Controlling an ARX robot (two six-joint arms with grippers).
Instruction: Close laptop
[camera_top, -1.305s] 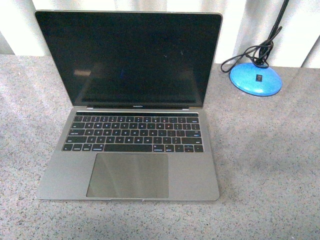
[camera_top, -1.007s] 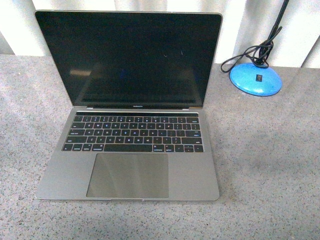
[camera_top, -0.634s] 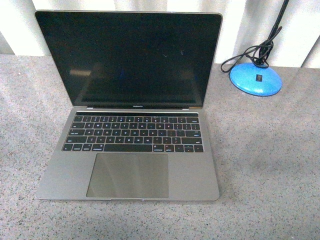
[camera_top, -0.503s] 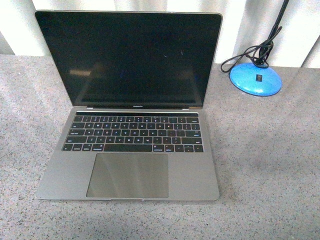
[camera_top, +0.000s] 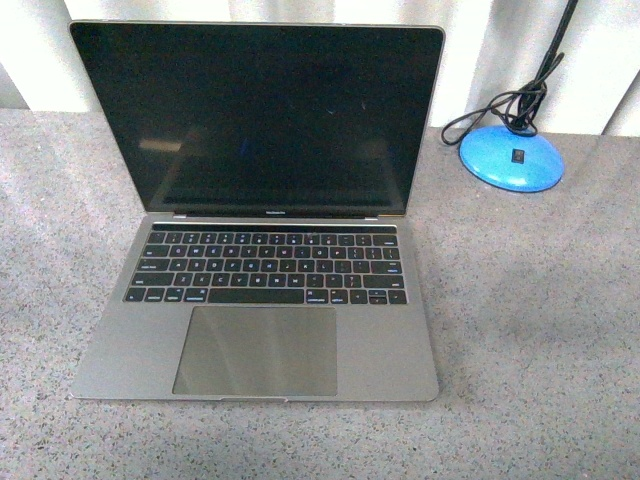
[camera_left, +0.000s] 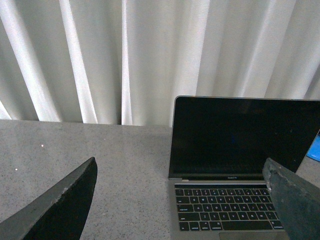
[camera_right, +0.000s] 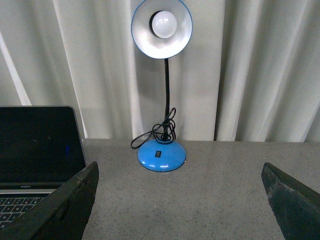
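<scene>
Nothing is changing across these last moments. The laptop (camera_top: 258, 240) is sitting open in the middle of the tabletop (camera_top: 530, 330), its dark screen standing upright exactly as before, with a blue lamp (camera_top: 511, 157) off to its right. The left claw (camera_left: 180, 161) and right claw (camera_right: 180, 166) are hanging spread wide, gripping nothing, so the closing is probably not starting yet.

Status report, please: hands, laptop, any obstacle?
Left hand open, empty. Right hand open, empty. Laptop open, lid up, untouched. Blue lamp stands apart at its right, not in the way.
</scene>
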